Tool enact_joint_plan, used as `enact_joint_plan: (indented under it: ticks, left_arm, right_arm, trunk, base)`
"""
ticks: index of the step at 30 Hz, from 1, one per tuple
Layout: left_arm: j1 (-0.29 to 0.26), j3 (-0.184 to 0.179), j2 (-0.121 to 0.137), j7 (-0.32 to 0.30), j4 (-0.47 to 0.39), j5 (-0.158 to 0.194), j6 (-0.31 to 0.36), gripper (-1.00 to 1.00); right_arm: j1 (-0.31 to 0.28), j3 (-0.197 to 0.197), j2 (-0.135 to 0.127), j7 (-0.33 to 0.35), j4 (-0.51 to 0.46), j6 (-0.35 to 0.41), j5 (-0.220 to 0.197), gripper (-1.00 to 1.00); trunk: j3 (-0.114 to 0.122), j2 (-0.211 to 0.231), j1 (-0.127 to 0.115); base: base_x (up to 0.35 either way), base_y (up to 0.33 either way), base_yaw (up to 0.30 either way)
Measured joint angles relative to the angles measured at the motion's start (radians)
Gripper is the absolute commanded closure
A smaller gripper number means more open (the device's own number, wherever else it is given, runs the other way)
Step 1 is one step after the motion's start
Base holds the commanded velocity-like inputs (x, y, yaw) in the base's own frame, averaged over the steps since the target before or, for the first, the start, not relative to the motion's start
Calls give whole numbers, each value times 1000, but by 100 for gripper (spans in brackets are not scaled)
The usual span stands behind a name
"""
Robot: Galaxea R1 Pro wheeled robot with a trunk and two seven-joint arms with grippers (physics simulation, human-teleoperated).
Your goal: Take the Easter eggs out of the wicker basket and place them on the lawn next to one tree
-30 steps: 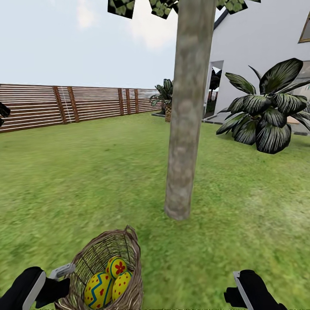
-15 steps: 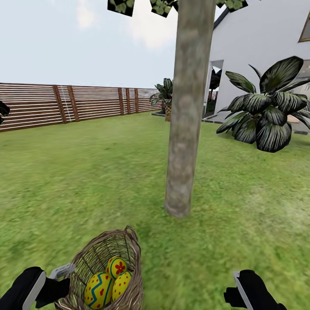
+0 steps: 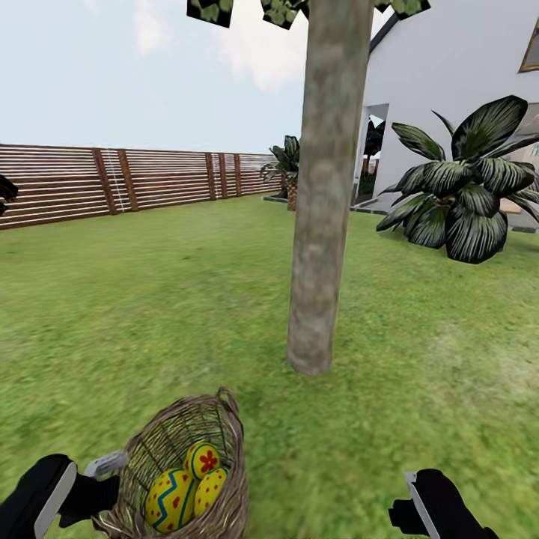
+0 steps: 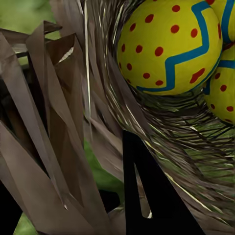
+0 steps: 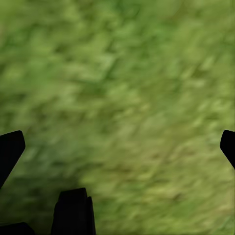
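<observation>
The left gripper [image 3: 112, 468] is clamped on the left wall of the basket [image 3: 217, 427], one finger inside the weave and the rest outside; the left wrist view shows the wicker pinched right at the jaws, with a dark finger [image 4: 152, 196] against the inner wall. All three eggs [image 3: 186, 490] lie together in the bottom of the basket, just beyond the jaws and touching one another; none is on the lawn [image 3: 150, 314] yet. The right gripper [image 3: 413, 498] hangs empty over bare grass, its jaws wide apart — the right wrist view shows both tips at the far edges with only grass between them.

The tree [image 3: 322, 224] stands ahead and to the right of the basket, near but not touching it, so the spot looks close enough to unload here. The sensible way is to keep the left jaws firm on the wall so the basket cannot tip, and bring the open right jaws down through the rim onto the topmost egg — probably the one with the red flower, though the blurred head view makes the stacking hard to judge; close across its narrow middle, lift clear of the rim, and set it on the grass beside the trunk; the round shells may roll if dropped.
</observation>
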Motion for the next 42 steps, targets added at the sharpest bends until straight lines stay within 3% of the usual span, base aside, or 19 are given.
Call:
enact_joint_plan:
  ticks: [1,2,3,5,8,9,10,14,23,42]
  left_arm:
    - [0,0,-1,0,0,-2,0,-100]
    - [-1,4,-18,-4,30,-26,-48,-100]
    - [0,5,-19,-3,19,-17,-74,-100]
    - [0,5,-19,-2,17,-19,-76,-100]
    - [0,5,-20,-2,10,8,-75,-100]
    - [0,4,-20,-1,30,-10,-75,-100]
    - [0,5,-20,-2,64,-1,-74,-100]
    - [0,5,-21,-2,67,-2,-75,-100]
    - [0,5,-39,0,68,-3,-73,-100]
    - [0,5,-39,-1,68,-5,-73,-100]
  right_arm:
    - [0,0,0,0,0,0,0,-100]
    - [0,0,0,0,0,0,0,-100]
    - [0,0,0,0,1,-1,0,-100]
    - [0,0,1,0,2,-1,2,-100]
    - [0,1,3,-1,2,-1,6,-100]
    - [0,1,3,-1,2,-1,6,-100]
    - [0,1,4,-1,2,-1,6,-100]
    - [0,1,5,-1,2,-1,8,-100]
    - [0,2,5,-1,2,-1,9,-100]
    - [0,3,6,-1,5,-1,10,-100]
  trunk:
    - [0,0,0]
    - [0,0,0]
    - [0,0,0]
    - [0,0,0]
    - [0,0,0]
    - [0,0,0]
    - [0,0,0]
    - [0,0,1]
    - [28,63,-34]
    - [87,196,-107]
  base:
    - [0,0,0]
    - [0,0,0]
    - [0,0,0]
    - [0,0,0]
    - [0,0,0]
    - [0,0,0]
    - [0,0,0]
    - [0,0,0]
    - [0,0,0]
    - [0,0,0]
